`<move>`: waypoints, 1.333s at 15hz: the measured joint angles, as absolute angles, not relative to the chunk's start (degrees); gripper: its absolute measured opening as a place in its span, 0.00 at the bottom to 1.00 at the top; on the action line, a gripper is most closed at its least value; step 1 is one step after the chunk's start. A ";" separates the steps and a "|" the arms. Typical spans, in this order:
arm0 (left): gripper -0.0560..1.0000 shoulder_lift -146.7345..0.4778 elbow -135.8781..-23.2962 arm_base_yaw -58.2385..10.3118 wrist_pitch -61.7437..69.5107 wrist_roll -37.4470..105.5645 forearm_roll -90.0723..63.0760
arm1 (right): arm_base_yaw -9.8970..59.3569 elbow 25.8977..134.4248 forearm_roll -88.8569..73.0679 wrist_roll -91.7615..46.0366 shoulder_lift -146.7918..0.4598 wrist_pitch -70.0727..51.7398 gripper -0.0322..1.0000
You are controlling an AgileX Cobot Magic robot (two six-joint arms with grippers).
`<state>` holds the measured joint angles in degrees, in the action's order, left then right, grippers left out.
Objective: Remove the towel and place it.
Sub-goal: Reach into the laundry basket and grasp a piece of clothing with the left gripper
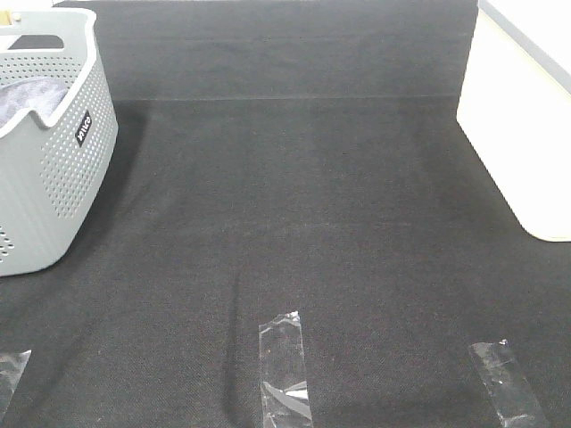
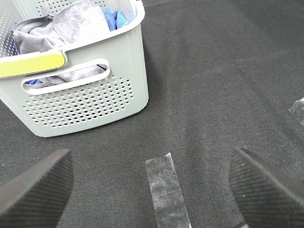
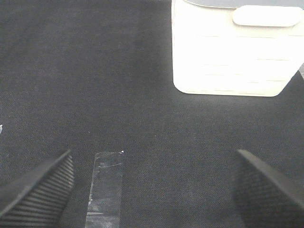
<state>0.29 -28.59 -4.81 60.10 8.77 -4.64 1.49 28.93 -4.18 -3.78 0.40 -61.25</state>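
**Both grippers wide open, towel sitting in the basket**

The left gripper (image 2: 149, 156) is hovering over the black fabric tabletop (image 2: 228, 71). Its ribbed black fingers (image 2: 38, 185) are spread wide, gripping nothing and touching nothing. A strip of clear tape (image 2: 164, 187) is lying on the tabletop between them.

The right gripper (image 3: 154, 154) is looking much the same: fingers (image 3: 266, 185) far apart and empty. Another clear tape strip (image 3: 104, 185) is lying near one finger, and a white plastic box (image 3: 228, 52) is standing further out.

The greyish-purple terry towel (image 2: 76, 23) is lying bunched up inside the grey perforated plastic basket (image 2: 95, 99), with a fold showing through the handle slot. A bright blue cloth (image 2: 114, 19) is peeking out right beside it, touching it. From the high camera only a pale patch is showing over the basket rim, probably that same towel.
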 joint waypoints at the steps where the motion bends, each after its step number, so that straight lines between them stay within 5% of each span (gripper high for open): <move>1: 0.85 0.29 -28.59 -4.81 60.10 8.77 -4.64 | 1.49 28.93 -4.18 -3.78 0.40 -61.25 0.84; 20: 0.85 0.29 -28.59 -4.81 60.10 8.77 -4.64 | 1.49 28.93 -4.18 -3.78 0.40 -61.25 0.84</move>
<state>0.29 -28.59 -4.81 60.10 8.77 -4.64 1.49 28.93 -4.18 -3.78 0.40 -61.25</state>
